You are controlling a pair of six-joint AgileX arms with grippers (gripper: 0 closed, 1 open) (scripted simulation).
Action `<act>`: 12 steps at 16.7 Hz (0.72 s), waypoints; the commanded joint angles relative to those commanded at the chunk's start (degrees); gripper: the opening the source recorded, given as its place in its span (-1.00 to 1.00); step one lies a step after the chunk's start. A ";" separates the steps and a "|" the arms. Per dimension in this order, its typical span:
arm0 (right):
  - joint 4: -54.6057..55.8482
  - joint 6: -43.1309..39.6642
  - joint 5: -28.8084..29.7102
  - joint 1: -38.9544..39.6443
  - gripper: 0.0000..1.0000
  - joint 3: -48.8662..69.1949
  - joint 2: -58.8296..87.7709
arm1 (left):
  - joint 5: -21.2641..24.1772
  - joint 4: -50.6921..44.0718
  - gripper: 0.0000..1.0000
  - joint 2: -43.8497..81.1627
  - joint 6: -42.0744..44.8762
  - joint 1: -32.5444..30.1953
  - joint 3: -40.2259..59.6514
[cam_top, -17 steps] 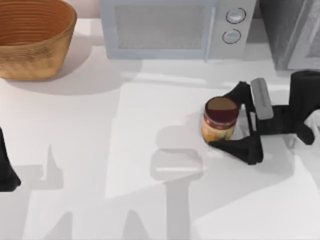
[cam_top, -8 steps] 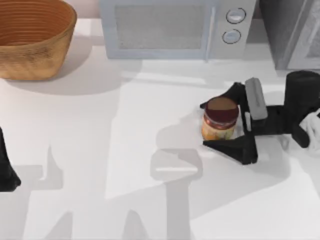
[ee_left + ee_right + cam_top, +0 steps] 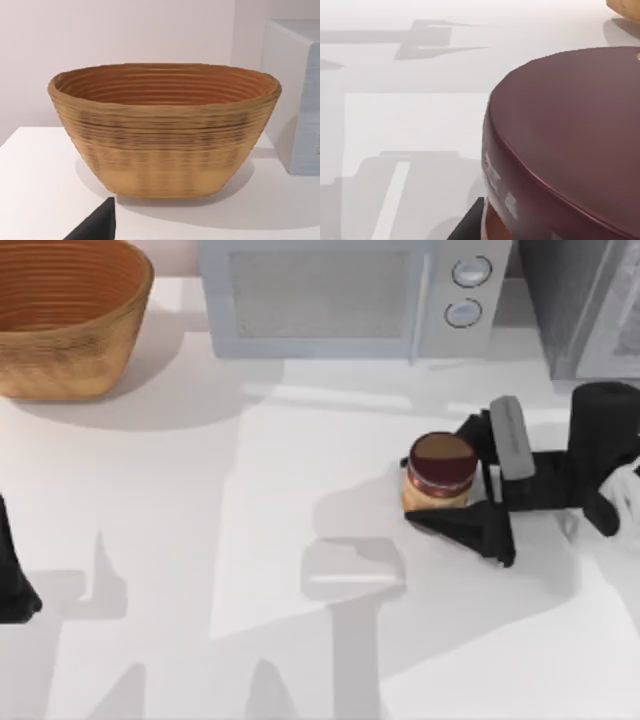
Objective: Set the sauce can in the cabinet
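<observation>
While the right gripper (image 3: 447, 489) lies low over the table (image 3: 200, 540) on the right side of the top view, its two black fingers reach leftward around the sauce can (image 3: 440, 478), one finger on the far side and one finger (image 3: 465, 527) on the near side. Both fingers seem to touch the can's sides, so the gripper is pinching the can. The can stands upright on the white table, with its dark maroon top facing up and the orange-yellow label visible below it. In the right wrist view the maroon top of the can (image 3: 570, 135) is very close to the camera, and a small black corner of a finger (image 3: 469, 225) appears just beside its lower edge.

Behind the can, along the far edge of the table, stands the light silver-blue microwave (image 3: 340, 295) with two round knobs. To its right, at the far right corner, stands the cabinet (image 3: 575, 300), dark grey and speckled, well apart from the can. At the far left corner sits a woven basket (image 3: 65, 310), which the left wrist view shows near its camera (image 3: 165, 130).

The left arm (image 3: 12, 575) is parked at the left edge of the table.
</observation>
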 joint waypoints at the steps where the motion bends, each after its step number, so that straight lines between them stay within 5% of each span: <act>1: 0.00 0.00 0.00 0.00 -0.66 0.00 0.00 | 0.00 0.00 1.00 0.00 0.00 0.00 0.00; 4: 0.00 0.00 0.00 0.00 -1.00 0.00 0.00 | 0.00 0.00 1.00 0.00 0.00 0.00 0.00; 12: 0.00 0.06 0.00 -0.20 -1.00 0.04 -0.03 | 0.00 0.00 1.00 0.00 0.00 0.00 0.00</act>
